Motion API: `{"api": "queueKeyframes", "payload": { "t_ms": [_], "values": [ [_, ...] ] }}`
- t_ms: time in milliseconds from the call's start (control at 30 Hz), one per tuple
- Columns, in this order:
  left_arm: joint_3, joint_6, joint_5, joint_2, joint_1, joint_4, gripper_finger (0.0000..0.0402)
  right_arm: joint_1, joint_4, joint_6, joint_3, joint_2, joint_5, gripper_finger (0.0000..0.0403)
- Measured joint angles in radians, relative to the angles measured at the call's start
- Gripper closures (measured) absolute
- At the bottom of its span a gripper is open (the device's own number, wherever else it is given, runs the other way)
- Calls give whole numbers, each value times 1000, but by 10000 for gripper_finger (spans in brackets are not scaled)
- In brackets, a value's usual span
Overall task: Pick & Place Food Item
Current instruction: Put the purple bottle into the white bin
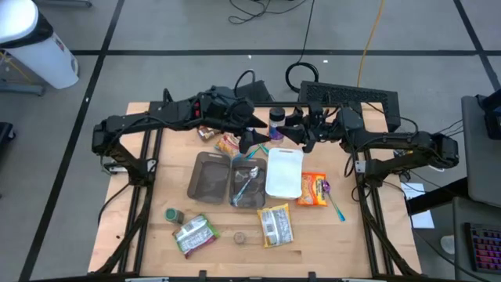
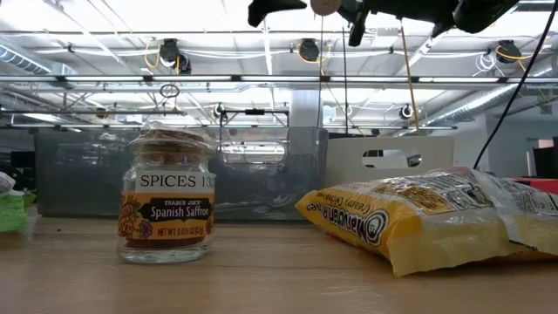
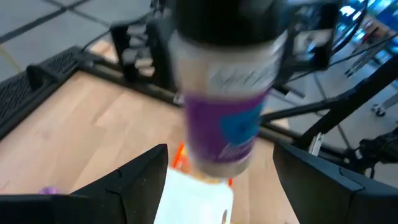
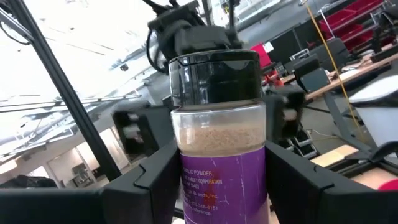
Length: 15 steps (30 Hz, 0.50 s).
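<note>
A spice bottle [image 1: 276,120] with a black cap and a purple label is held in the air over the table's far middle. My right gripper [image 4: 224,186] is shut on it, reaching in from the table's right. My left gripper [image 3: 230,186] comes from the table's left and is open. Its two fingers stand on either side of the bottle [image 3: 227,118] without touching it. In the right wrist view the left gripper shows behind the bottle [image 4: 217,93]. My right gripper pinches the bottle's lower, purple-labelled part [image 4: 193,180] between its two fingers, one on each side. The fingers come from the table's right, slanting slightly upward. The bottle stands upright in the hold, cap up, lifted clear of the table.
Below the grippers lie two clear containers [image 1: 207,176], a white tray [image 1: 283,172], an orange packet [image 1: 313,189], a yellow bag [image 1: 275,225], a green packet [image 1: 194,233] and a snack bag [image 1: 227,143]. A saffron jar [image 2: 166,196] stands near the front edge.
</note>
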Motion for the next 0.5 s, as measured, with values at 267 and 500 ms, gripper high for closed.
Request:
{"api": "queueKeyframes", "payload": {
  "t_ms": [267, 500],
  "values": [
    [1, -25, 1, 28, -6, 99, 107, 0, 23, 1, 0, 0, 1, 209],
    [0, -57, 30, 81, -9, 192, 107, 0, 49, 2, 0, 0, 2, 209]
  ]
}}
